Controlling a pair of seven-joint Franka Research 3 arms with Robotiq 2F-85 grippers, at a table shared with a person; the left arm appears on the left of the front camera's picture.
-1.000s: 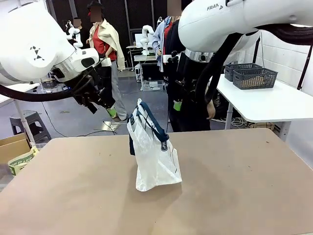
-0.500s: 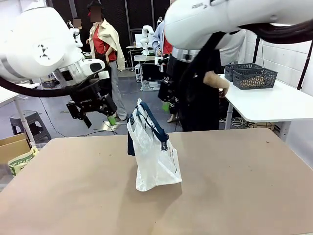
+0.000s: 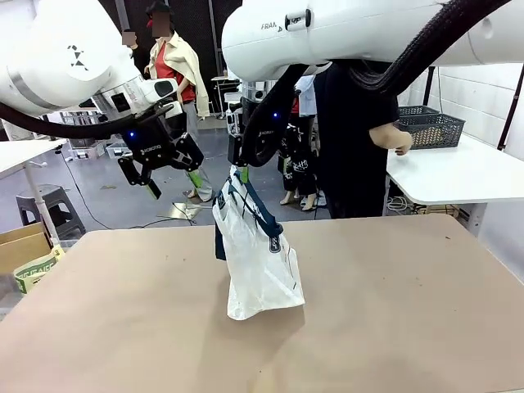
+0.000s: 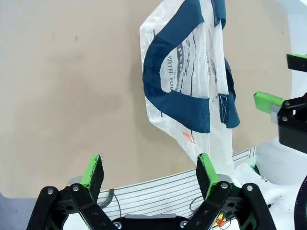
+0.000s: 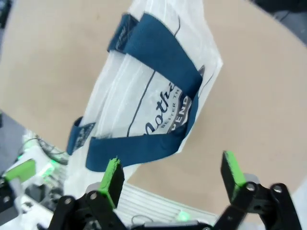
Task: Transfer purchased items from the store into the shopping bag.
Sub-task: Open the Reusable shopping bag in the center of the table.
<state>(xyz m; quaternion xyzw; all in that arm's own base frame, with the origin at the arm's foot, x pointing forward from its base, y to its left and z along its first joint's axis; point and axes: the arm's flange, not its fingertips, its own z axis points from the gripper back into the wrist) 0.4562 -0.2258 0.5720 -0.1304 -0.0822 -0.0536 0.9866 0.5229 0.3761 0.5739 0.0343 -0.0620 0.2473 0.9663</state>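
Note:
The shopping bag (image 3: 260, 258) stands upright near the middle of the brown table (image 3: 393, 311), its navy handles raised at the top. My right gripper (image 3: 240, 169) hangs open just above those handles; in the right wrist view the bag (image 5: 153, 96) lies beyond its spread fingertips (image 5: 172, 177). My left gripper (image 3: 173, 184) is open in the air, up and to the left of the bag. The left wrist view shows the bag (image 4: 192, 86) ahead of its open fingertips (image 4: 149, 172). Neither gripper holds anything. The purchased items are out of view.
A person in dark clothes (image 3: 352, 139) stands behind the table with a hand (image 3: 401, 143) by dark lattice baskets (image 3: 430, 127) on a white side table (image 3: 467, 172). A cardboard box (image 3: 24, 246) sits at the left edge.
The right arm has swung left until its gripper is over the bag's handles. The left gripper has shifted slightly and turned. The person has stepped right, toward the baskets.

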